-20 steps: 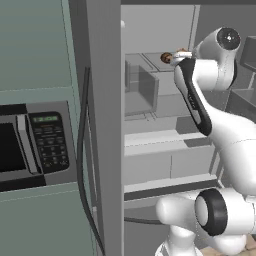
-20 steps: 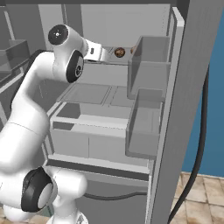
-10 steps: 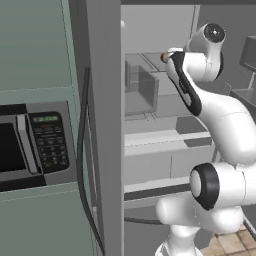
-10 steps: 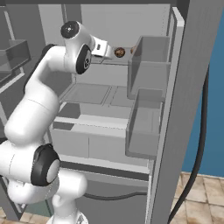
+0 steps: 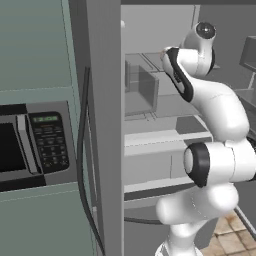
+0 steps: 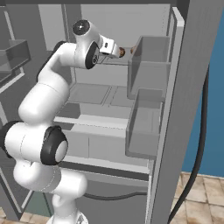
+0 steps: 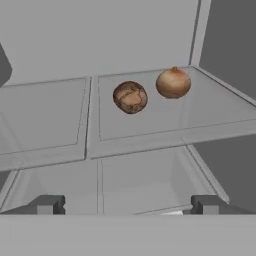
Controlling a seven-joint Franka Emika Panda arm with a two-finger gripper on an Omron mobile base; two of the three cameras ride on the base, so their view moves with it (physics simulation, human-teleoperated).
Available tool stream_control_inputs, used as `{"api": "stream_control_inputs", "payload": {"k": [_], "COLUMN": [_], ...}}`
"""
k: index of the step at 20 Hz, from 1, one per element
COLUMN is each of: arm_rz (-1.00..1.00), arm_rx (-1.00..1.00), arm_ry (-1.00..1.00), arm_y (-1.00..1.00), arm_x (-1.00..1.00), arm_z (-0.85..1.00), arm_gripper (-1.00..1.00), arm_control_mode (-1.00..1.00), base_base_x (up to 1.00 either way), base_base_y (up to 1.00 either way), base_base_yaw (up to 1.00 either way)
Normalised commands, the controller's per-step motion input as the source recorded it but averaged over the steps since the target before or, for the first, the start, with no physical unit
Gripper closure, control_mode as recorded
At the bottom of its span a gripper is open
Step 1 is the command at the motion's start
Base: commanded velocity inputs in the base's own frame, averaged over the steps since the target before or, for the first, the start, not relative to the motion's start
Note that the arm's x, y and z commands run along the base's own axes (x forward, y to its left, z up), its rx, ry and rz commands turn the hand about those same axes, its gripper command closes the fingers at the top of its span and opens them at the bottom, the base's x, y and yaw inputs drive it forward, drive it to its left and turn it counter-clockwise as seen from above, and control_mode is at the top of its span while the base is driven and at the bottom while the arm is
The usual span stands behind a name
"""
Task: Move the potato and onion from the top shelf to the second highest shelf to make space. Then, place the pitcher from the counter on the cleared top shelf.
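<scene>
Inside open fridge, on top shelf (image 7: 150,125): potato (image 7: 130,97) and onion (image 7: 173,83) sitting just beside each other, untouched. Hovering short of them with gripper (image 7: 127,204) spread wide, empty. Probably opening first transfer; needing forward reach, then closing around potato.

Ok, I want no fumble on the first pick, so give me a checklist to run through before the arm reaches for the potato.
1. Jaws open wide, nothing between them: ok; the gripper is empty.
2. Potato on the top shelf, in plain sight: ok.
3. Potato apart from the onion: ok, a small gap shows between them.
4. Path to the potato free: ok; the shelf edge lies ahead and bare panel beyond it.
5. Fridge open: ok, the interior is exposed in both base views.
6. Room on the second highest shelf: ok where visible; part is hidden by the arm.
</scene>
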Motion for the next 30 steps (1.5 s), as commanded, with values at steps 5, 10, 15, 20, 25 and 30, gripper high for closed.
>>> {"api": "stream_control_inputs", "payload": {"k": [5,10,15,20,25,30], "arm_rz": [0.00,0.00,0.00,0.00,0.00,0.00], "arm_rx": [0.00,0.00,0.00,0.00,0.00,0.00], "arm_ry": [0.02,0.01,0.00,0.00,0.01,0.01], "arm_y": [-0.15,-0.12,-0.12,-0.10,-0.04,-0.02], "arm_x": [0.51,0.53,0.54,0.54,0.54,0.51], "arm_z": [-0.14,-0.16,-0.13,-0.10,-0.10,-0.12], "arm_gripper": [-1.00,-1.00,-1.00,-1.00,-1.00,-1.00], "arm_control_mode": [-1.00,-1.00,-1.00,-1.00,-1.00,-1.00], "base_base_x": [0.00,0.00,0.00,0.00,0.00,0.00], "base_base_y": [0.00,0.00,0.00,0.00,0.00,0.00], "base_base_yaw": [0.00,0.00,0.00,0.00,0.00,0.00]}}
